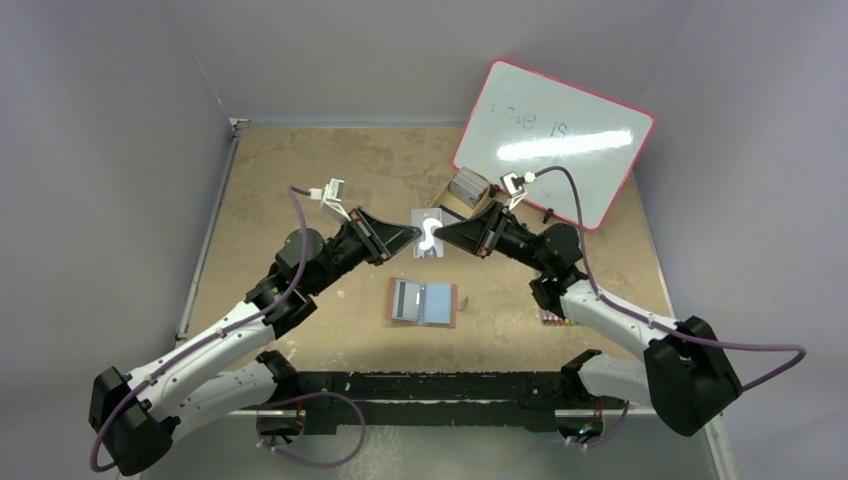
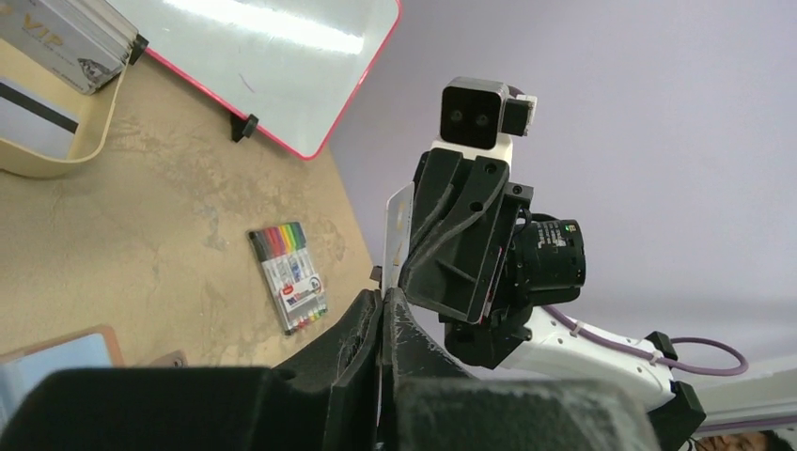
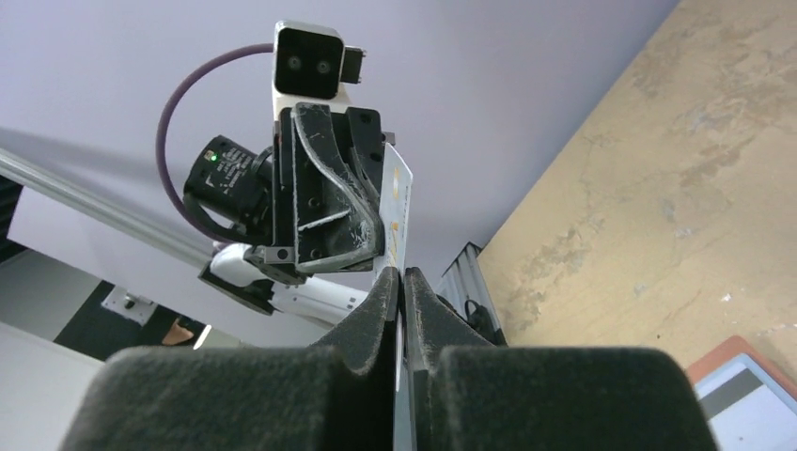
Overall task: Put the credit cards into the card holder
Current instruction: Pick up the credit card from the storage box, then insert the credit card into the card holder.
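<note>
Left claw (image 1: 414, 237) and right claw (image 1: 443, 235) meet tip to tip above the middle of the bench (image 1: 300, 180). I see both clamped on the same pale card (image 1: 428, 218), one from each side. From above, glare washes out only the middle of the card's grey face; dark print shows along its lower part, but I cannot read it. Each wrist view shows it only edge-on, as a thin white sliver rising from between the closed fingers and partly hidden by the opposite claw.

The wallet (image 1: 423, 303) lies opened flat on the bench nearer the arm bases, well apart from the held card. I see light blue and a dark stripe inside it, but cannot tell how many cards that is or which slots they fill.

Behind the right claw a tan tray (image 2: 105, 113) carries a grey box (image 2: 66, 33), cut off at the edge of the left wrist view. A whiteboard (image 1: 555, 140) leans at the far right, with faint writing I cannot read. The pack of markers (image 2: 289, 277) is nearly hidden under the right arm from above, but plain in the left wrist view.
</note>
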Action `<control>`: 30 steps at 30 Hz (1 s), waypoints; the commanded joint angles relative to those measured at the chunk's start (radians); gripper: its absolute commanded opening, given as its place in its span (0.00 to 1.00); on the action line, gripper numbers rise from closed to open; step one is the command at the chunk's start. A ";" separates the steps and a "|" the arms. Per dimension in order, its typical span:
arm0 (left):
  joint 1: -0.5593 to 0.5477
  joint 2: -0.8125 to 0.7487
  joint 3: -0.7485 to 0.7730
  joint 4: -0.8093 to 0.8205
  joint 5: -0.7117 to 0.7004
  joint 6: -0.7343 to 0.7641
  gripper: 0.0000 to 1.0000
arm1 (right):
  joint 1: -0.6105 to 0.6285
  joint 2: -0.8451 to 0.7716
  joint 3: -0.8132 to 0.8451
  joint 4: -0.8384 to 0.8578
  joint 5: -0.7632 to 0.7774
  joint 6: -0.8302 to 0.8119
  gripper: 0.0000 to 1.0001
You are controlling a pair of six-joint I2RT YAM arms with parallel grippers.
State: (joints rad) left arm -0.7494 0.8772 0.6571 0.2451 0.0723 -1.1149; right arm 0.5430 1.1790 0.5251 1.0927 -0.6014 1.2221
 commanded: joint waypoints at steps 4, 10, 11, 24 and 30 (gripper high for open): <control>-0.005 0.012 0.063 -0.164 -0.066 0.063 0.00 | 0.008 -0.102 0.049 -0.418 0.108 -0.190 0.35; -0.005 0.039 -0.037 -0.259 -0.073 0.050 0.00 | 0.011 -0.111 0.072 -0.768 0.226 -0.310 0.47; -0.004 0.052 -0.052 -0.263 -0.062 0.047 0.00 | 0.014 -0.101 0.072 -0.800 0.239 -0.320 0.47; -0.005 0.252 -0.176 -0.172 0.049 0.039 0.00 | 0.170 0.165 0.140 -0.961 0.427 -0.413 0.39; -0.005 0.307 -0.214 -0.094 0.074 0.041 0.00 | 0.172 0.231 0.135 -0.950 0.448 -0.443 0.30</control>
State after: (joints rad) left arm -0.7532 1.1591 0.4603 0.0483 0.1131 -1.0817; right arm 0.7124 1.3975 0.6262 0.1452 -0.1989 0.8223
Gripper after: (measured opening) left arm 0.007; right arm 0.325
